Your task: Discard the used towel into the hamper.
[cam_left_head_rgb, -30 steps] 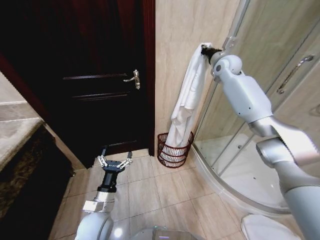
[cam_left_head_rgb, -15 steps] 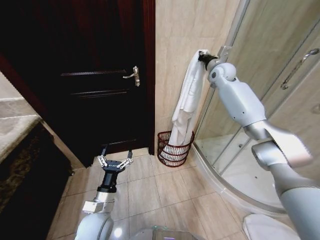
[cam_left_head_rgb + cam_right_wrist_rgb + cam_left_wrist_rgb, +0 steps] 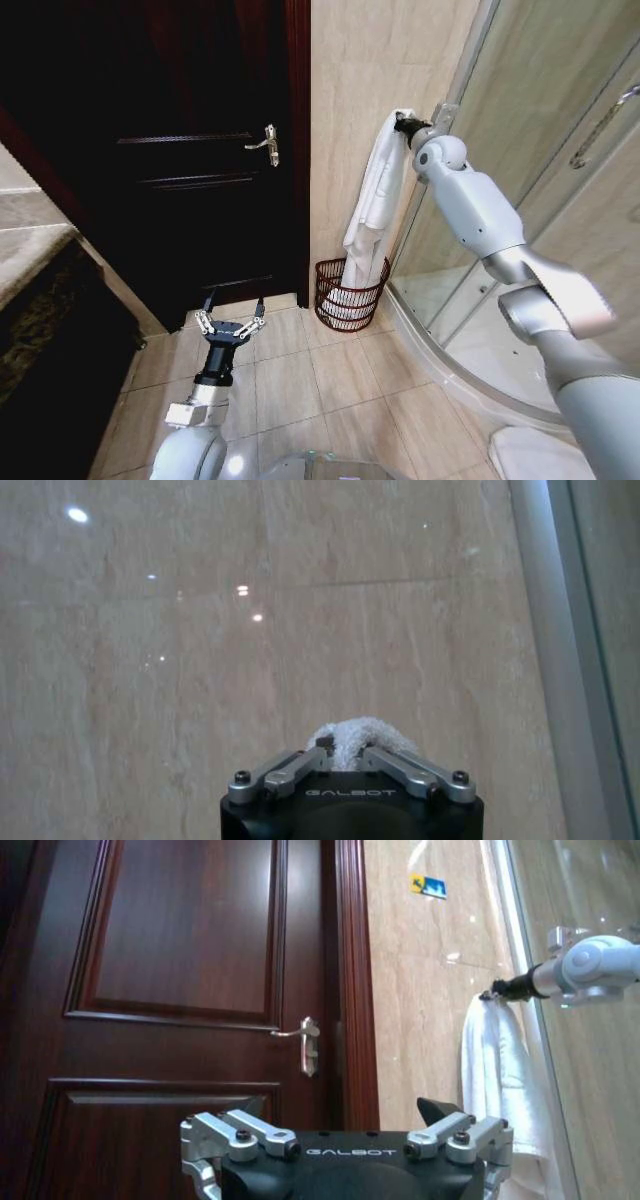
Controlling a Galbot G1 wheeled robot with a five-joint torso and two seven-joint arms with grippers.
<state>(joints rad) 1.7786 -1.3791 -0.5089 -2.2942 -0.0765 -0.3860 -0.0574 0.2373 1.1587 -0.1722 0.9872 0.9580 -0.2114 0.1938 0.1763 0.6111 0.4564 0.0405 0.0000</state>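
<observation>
Right gripper [image 3: 403,124] clenched on white towel [image 3: 368,215], held high against wall, tail dangling into hamper [image 3: 349,295] below; left gripper [image 3: 229,324] spread, idle low. Risk: upper folds draping outside rim on release

Right arm: smooth pale grey shells, rounded ball-like joints, a narrow black neck just behind the right tool [image 3: 404,123]
Left arm: grey rounded shell, silver wrist block, black cylindrical neck
Left tool [image 3: 230,322]: black body, silver metal linkage fingers fastened with dark screws
Marking: white "GALBOT" lettering on each tool's black body
Right tool fingers [image 3: 292,771]: silver bars with dark round screws
</observation>
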